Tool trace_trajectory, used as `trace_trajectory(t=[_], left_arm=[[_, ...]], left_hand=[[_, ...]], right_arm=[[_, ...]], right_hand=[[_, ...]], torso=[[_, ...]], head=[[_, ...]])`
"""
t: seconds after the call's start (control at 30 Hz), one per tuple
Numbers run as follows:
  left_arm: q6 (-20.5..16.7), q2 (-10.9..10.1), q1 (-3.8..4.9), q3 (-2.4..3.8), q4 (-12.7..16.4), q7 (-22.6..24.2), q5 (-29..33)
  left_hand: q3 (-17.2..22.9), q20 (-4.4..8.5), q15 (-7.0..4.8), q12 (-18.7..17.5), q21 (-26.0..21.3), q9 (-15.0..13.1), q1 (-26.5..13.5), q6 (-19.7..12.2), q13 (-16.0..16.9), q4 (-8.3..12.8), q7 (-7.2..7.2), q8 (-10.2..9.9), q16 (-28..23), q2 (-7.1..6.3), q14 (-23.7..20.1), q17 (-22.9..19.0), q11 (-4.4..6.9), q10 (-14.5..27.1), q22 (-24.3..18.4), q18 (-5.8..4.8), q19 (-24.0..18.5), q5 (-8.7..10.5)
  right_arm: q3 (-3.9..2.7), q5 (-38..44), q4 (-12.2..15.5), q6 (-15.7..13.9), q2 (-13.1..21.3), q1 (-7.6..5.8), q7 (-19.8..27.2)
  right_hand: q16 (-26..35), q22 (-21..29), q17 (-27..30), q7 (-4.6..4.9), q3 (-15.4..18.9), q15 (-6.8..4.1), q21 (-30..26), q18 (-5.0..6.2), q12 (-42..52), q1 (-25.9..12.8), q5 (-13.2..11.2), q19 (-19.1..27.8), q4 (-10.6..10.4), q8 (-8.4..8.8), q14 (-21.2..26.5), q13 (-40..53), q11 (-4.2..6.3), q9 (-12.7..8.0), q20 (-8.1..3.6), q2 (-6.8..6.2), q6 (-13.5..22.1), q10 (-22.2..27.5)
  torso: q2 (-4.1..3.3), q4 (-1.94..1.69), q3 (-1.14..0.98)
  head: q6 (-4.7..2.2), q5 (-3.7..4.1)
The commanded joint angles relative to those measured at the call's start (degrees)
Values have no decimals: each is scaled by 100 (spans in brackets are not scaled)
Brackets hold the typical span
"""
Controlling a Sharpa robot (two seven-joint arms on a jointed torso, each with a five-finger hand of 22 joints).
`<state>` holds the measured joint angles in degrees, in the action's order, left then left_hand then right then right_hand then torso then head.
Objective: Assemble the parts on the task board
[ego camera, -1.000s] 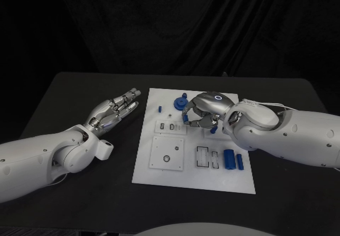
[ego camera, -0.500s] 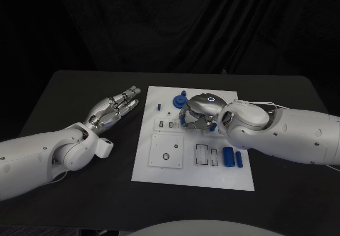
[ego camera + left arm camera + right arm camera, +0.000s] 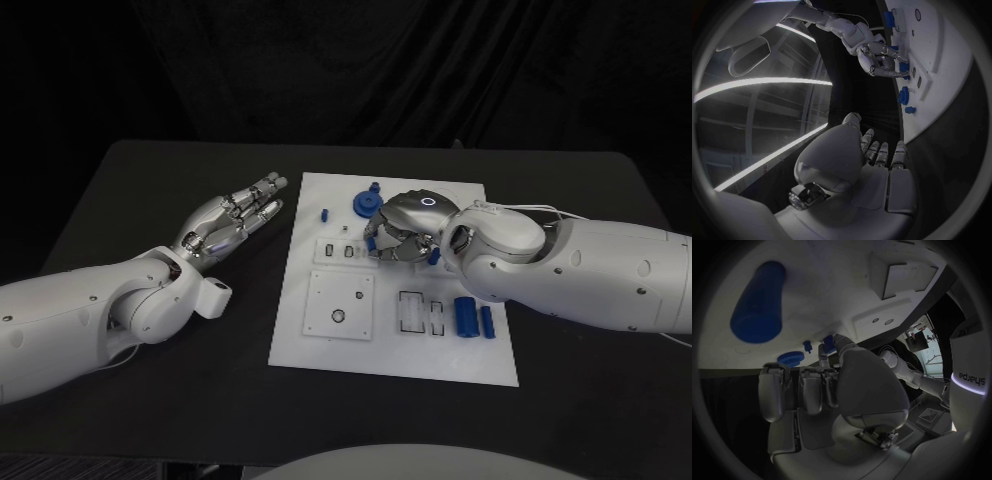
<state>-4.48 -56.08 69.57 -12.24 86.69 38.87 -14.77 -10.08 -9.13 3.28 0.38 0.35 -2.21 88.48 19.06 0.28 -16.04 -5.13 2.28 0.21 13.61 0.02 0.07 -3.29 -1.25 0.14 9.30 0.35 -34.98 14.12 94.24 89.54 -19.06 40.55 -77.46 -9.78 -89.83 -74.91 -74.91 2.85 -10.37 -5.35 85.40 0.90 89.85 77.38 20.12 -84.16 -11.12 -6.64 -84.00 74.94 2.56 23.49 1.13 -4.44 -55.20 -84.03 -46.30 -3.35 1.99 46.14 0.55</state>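
Hovering over the far part of the white board (image 3: 378, 350), the right hand (image 3: 401, 232) has its fingers curled down; I cannot tell if it holds anything. A blue round piece (image 3: 368, 205) sits just beyond it. Beside the board, the left hand (image 3: 231, 221) lies open, holding nothing.

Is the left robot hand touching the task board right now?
Apart. In the head view the left robot hand lies open over the black table, with a dark strip of table between its fingertips and the task board's left edge.
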Motion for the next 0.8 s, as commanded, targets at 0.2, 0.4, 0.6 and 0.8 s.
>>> trace_trajectory(t=[0.2,0.4,0.6,0.8], left_arm=[[108,26,-9,3,-8,190,-31],[116,30,-9,3,-15,186,-31],[122,35,-9,3,-23,184,-31],[125,37,-10,3,-35,181,-31]], left_hand=[[40,-42,58,-6,-11,-10,-59,12,5,-8,-20,32,-21,-3,-2,-7,-51,3,7,41,-6,10],[57,-46,62,-6,-11,-16,-60,52,5,-8,-35,40,-21,13,-2,-7,-62,1,7,41,-5,11],[57,-46,62,-6,-11,-16,-60,52,5,-8,-35,40,-21,13,-2,-7,-62,1,7,41,-5,11],[57,-46,62,-6,-11,-16,-60,52,5,-8,-35,40,-21,13,-2,-7,-62,1,7,41,-5,11]], right_arm=[[0,49,-21,167,-19,32,-60],[0,49,-39,164,-20,41,-32],[0,49,-44,136,-20,44,-14],[0,49,-39,83,-9,50,22]], right_hand=[[-17,-1317,-1509,-11,15,40,-61,55,15,-101,36,-241,28,159,-600,1506,-53,-95,47,-64,235,-597],[-17,-1321,-1509,-20,42,36,-54,53,15,-208,36,-248,5,305,-600,1506,-47,-209,47,-144,505,-597],[-17,-1318,-1509,-24,60,33,-64,55,15,-269,34,-244,-21,316,-600,1506,-44,-313,44,-188,742,-597],[-17,-1349,-1509,-69,90,8,21,32,15,-323,36,-303,-68,309,-600,1506,-10,-465,27,-235,1066,-597]], torso=[[5,-1,4],[1,-3,4],[1,-1,3],[2,2,1]], head=[[22,1],[25,-2],[28,-2],[36,3]])
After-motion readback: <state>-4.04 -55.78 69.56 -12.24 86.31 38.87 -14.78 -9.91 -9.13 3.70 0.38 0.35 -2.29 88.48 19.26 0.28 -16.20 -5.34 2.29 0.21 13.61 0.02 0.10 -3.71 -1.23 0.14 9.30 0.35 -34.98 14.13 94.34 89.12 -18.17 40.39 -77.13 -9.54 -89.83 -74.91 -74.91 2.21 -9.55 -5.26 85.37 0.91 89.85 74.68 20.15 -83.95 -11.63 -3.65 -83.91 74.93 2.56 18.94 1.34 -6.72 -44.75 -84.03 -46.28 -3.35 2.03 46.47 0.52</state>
